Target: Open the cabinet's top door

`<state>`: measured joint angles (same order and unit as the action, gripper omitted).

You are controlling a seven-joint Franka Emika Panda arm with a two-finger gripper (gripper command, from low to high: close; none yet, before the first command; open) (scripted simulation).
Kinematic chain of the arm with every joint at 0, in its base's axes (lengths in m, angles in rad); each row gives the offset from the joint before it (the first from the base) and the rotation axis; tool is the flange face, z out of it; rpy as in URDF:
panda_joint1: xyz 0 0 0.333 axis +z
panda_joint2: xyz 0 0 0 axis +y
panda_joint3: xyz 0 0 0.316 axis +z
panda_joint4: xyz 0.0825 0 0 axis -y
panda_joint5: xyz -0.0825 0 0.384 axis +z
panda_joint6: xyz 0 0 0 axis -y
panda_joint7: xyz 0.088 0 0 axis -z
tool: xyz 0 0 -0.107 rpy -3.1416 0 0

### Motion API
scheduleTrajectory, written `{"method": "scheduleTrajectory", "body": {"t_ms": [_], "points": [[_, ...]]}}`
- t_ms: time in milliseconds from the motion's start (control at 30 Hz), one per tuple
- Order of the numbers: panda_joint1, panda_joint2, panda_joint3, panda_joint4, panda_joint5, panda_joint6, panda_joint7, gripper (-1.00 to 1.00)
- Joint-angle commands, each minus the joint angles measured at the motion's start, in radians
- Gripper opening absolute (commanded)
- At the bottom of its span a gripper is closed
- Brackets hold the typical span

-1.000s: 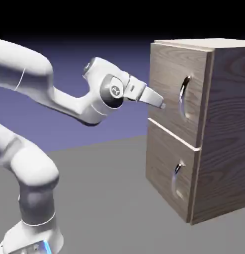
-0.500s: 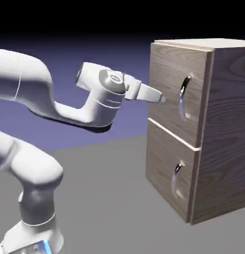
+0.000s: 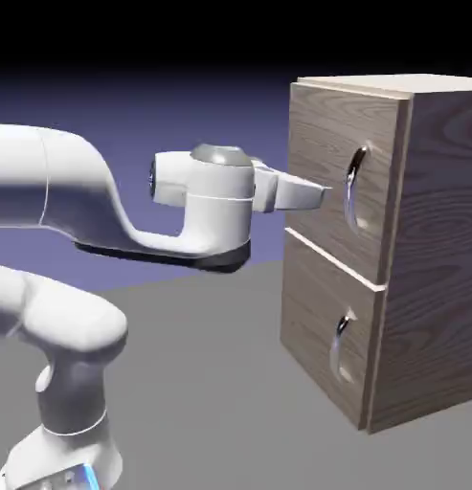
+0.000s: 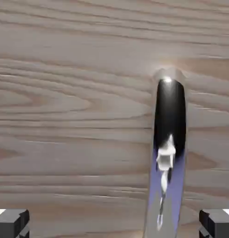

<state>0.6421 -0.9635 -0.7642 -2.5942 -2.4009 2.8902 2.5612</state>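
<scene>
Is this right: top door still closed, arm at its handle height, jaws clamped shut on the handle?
Not quite: the jaws are open, one on each side of the picture, with the handle showing between them, ungripped. The hand view shows it. The rest stands: top door closed, arm at its handle height.

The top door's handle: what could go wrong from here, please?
The handle runs between the fingers but sits closer to the one at the hand view's right, so that finger might knock it when moving in. The fingers are open and not gripping, so pulling too early would probably leave the top door shut.
</scene>
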Motion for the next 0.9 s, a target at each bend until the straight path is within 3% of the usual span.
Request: {"method": "scheduleTrajectory", "body": {"t_ms": [0,267,500,533,867], "points": [[0.011,-0.007,-0.014,0.004,-0.044,-0.003,0.033,0.00],[0.103,-0.064,-0.125,0.035,-0.391,-0.024,0.297,0.00],[0.280,0.025,-0.229,0.156,-0.443,-0.076,0.336,0.00],[0.280,0.025,-0.229,0.156,-0.443,-0.076,0.336,-1.00],[-0.039,0.004,0.073,-0.076,-0.178,-0.243,0.288,-1.00]]}}
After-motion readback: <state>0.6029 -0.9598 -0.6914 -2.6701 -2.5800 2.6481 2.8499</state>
